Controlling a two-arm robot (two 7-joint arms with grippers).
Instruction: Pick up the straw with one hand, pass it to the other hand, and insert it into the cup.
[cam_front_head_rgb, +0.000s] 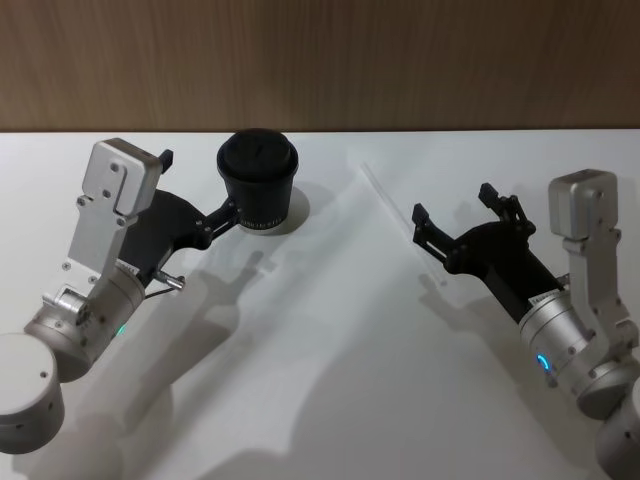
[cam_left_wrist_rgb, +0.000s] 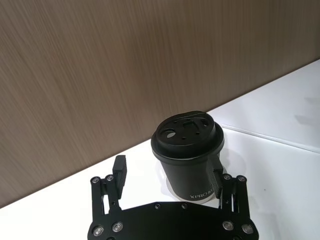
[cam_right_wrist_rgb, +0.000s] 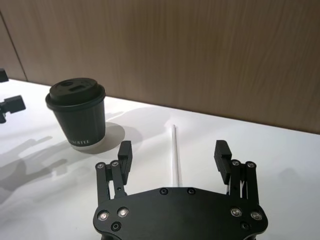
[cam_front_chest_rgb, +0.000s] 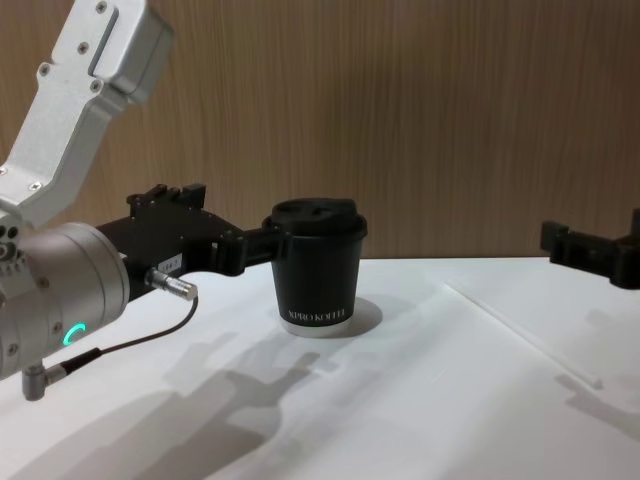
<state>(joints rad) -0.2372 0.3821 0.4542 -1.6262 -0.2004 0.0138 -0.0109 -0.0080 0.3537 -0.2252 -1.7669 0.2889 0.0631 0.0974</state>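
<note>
The black cup (cam_front_head_rgb: 258, 180) with its black lid stands upright on the white table, also seen in the left wrist view (cam_left_wrist_rgb: 187, 150). My left gripper (cam_front_head_rgb: 198, 187) is open just left of the cup. One of its fingertips (cam_front_chest_rgb: 258, 240) reaches the cup's side wall; I cannot tell whether it touches. The thin white straw (cam_right_wrist_rgb: 175, 155) lies flat on the table right of the cup (cam_right_wrist_rgb: 77, 112). My right gripper (cam_right_wrist_rgb: 173, 152) is open and hovers over the straw's near end with a finger on each side. From the head view this gripper (cam_front_head_rgb: 455, 205) is beside the faint straw (cam_front_head_rgb: 385, 195).
A wood-panelled wall (cam_front_head_rgb: 320, 60) runs along the table's far edge. A thin black cable (cam_front_chest_rgb: 130, 340) hangs from the left wrist. The white table (cam_front_head_rgb: 330, 380) has free room in front of the cup and between the two arms.
</note>
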